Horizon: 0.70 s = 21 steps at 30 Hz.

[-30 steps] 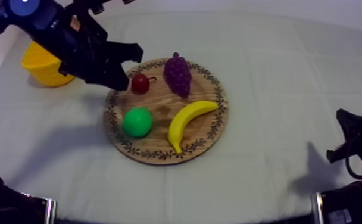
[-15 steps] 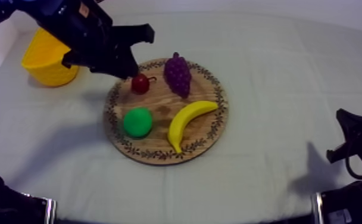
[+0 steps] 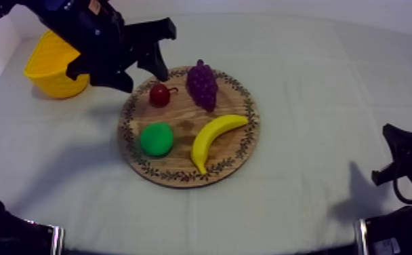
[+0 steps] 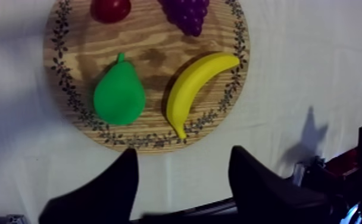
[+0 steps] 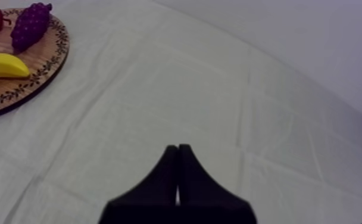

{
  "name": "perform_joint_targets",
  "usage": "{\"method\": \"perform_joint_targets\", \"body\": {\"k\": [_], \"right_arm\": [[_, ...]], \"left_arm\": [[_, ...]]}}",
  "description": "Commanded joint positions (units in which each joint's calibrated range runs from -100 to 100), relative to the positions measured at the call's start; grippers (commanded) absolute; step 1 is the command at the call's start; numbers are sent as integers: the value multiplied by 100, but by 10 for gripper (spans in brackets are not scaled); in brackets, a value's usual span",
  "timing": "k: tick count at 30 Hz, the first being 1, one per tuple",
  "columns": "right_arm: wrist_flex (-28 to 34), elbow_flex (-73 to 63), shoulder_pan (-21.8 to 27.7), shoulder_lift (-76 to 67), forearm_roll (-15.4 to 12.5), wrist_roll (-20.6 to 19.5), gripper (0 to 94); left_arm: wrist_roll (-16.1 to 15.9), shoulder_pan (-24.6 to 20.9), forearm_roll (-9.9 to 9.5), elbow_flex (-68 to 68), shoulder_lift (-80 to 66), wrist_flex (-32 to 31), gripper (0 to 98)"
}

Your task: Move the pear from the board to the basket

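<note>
Left gripper (image 4: 183, 152) hangs above the board's (image 3: 246, 146) edge on the basket side, fingers spread wide with nothing between them. Right gripper (image 5: 178, 149) sits low at its own side, fingers pressed together, empty.

Pear (image 4: 119, 97) stands upright on the board, not yet grasped.

Risks, as we judge them:
- The rounded pear may roll or slip out of a shallow pinch.
- Fingers coming down could knock the small red fruit (image 3: 159, 94) or the banana (image 3: 212, 138) nearby.

We count one pear, one banana, one bunch of grapes (image 3: 202, 84), one small red fruit, one board, one basket (image 3: 49, 68).
</note>
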Motion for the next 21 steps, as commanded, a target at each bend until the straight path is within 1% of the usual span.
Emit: {"method": "perform_joint_targets", "body": {"k": [1, 6, 10, 16, 21], "right_arm": [[-1, -2, 1, -3, 0, 0, 2], [-1, -2, 1, -3, 0, 0, 2], [-1, -2, 1, -3, 0, 0, 2], [-1, -2, 1, -3, 0, 0, 2], [-1, -2, 1, -3, 0, 0, 2]], "left_arm": [[-7, -3, 2, -13, -1, 21, 711], [17, -4, -27, -57, 30, 144, 850], [-6, 0, -67, -101, 102, 186, 922], [-53, -12, -116, 33, 362, 149, 952], [-164, -38, -112, 414, 789, -145, 955]]}}
